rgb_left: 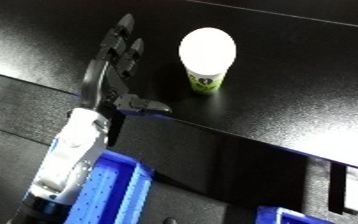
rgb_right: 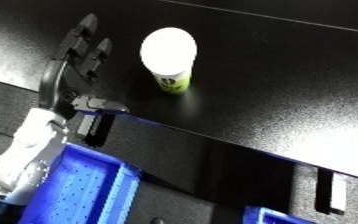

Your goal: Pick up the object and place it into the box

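Standing upright on black table (rgb_left: 282, 75) — cup (rgb_left: 206, 60), white lid; left hand (rgb_left: 113, 75) beside it, fingers straight, apart; blue bin (rgb_left: 113, 195) below.

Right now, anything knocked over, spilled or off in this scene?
Nothing stands out. The cup stands upright on the black table, no spill visible. The left hand is open beside it, apart. The blue bin sits below the table edge.

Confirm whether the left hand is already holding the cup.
No. The left hand is held open above the black table beside the upright cup, its fingers straight with a gap between them and the cup.
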Motion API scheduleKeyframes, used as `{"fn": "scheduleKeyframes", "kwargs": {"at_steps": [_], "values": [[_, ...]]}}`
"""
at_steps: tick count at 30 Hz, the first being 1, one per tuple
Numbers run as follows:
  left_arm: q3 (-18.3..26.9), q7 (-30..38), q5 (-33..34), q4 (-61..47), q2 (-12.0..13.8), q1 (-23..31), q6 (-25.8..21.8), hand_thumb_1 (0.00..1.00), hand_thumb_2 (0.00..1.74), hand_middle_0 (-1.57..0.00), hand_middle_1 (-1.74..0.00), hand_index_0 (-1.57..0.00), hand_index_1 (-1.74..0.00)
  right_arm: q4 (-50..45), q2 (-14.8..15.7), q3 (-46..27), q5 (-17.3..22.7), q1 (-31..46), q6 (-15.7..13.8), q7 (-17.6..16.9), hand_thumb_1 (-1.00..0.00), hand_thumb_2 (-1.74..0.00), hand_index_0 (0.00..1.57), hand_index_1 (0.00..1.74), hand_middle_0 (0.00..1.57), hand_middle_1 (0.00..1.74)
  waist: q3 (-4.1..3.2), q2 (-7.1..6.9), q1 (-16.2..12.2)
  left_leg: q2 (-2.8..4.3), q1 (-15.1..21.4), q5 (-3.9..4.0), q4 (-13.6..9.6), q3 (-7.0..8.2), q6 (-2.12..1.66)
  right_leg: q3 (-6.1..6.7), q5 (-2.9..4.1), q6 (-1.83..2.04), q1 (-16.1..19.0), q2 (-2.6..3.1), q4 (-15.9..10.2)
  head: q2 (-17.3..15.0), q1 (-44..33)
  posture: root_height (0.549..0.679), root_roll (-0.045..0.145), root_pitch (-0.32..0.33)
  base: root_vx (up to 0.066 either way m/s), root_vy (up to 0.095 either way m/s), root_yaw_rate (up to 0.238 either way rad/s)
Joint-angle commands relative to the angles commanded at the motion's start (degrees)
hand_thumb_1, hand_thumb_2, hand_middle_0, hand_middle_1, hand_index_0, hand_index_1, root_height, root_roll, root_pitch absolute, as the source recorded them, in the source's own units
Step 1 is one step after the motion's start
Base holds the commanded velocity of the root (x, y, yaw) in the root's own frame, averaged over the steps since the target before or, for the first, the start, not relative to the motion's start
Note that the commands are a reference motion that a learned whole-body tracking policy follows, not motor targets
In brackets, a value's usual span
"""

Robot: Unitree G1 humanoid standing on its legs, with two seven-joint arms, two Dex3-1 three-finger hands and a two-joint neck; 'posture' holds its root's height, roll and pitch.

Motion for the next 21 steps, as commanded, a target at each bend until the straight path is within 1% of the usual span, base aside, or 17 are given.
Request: {"fn": "scheduleKeyframes", "kwargs": {"at_steps": [6,12,15,18,21], "values": [[-2.23,1.34,0.60,3.92,-0.46,-3.43,0.96,0.00,0.00,0.00,0.00,0.00,0.00,-0.62,0.07,0.66,-0.04,-1.03,0.44,-0.34,0.00,0.00,0.00,0.00,0.00,0.00,0.67,-0.21,-1.25,0.16,-1.06,-0.54,1.30,0.73,0.32,0.69,0.23,0.17,-1.60,0.22,0.77,2.21,-0.73,0.625,0.024,-0.073,0.010,0.019,-0.091],[-4.32,2.00,2.52,8.68,-0.86,-7.11,2.32,0.00,0.00,0.00,0.00,0.00,0.00,-1.07,-0.03,1.01,-0.23,-2.17,1.06,-0.50,0.00,0.00,0.00,0.00,0.00,0.00,1.36,-0.48,-2.54,0.43,-1.78,-0.86,1.75,1.52,0.64,1.43,0.61,0.43,-2.93,0.47,1.00,4.37,-1.20,0.624,0.022,-0.065,-0.002,0.022,-0.076],[-5.43,1.97,3.38,11.10,-1.06,-9.06,2.67,0.00,0.00,0.00,0.00,0.00,0.00,-1.11,-0.08,1.28,-0.08,-2.73,1.18,-0.45,0.00,0.00,0.00,0.00,0.00,0.00,1.69,-0.68,-3.05,0.59,-2.17,-1.11,2.14,1.83,0.79,1.70,0.75,0.58,-3.60,0.59,1.19,5.98,-1.68,0.623,0.021,-0.061,-0.007,0.010,-0.067],[-6.48,2.00,4.15,13.19,-1.25,-11.05,3.01,0.00,0.00,0.00,0.00,0.00,0.00,-1.20,-0.07,1.64,0.23,-3.27,1.25,-0.49,0.00,0.00,0.00,0.00,0.00,0.00,1.99,-0.90,-3.54,0.80,-2.54,-1.41,2.64,2.13,0.94,1.92,0.83,0.73,-4.24,0.67,1.47,6.64,-2.43,0.622,0.020,-0.058,-0.012,0.006,-0.076],[-7.42,2.05,4.50,14.98,-1.49,-12.99,2.97,0.00,0.00,0.00,0.00,0.00,0.00,-1.26,-0.03,1.96,0.47,-3.57,1.28,-0.50,0.00,0.00,0.00,0.00,0.00,0.00,2.15,-1.13,-4.01,1.00,-2.67,-1.71,2.96,2.39,1.04,2.07,0.84,0.81,-4.52,0.78,1.56,7.18,-3.29,0.622,0.019,-0.056,-0.001,0.000,-0.073]]}}
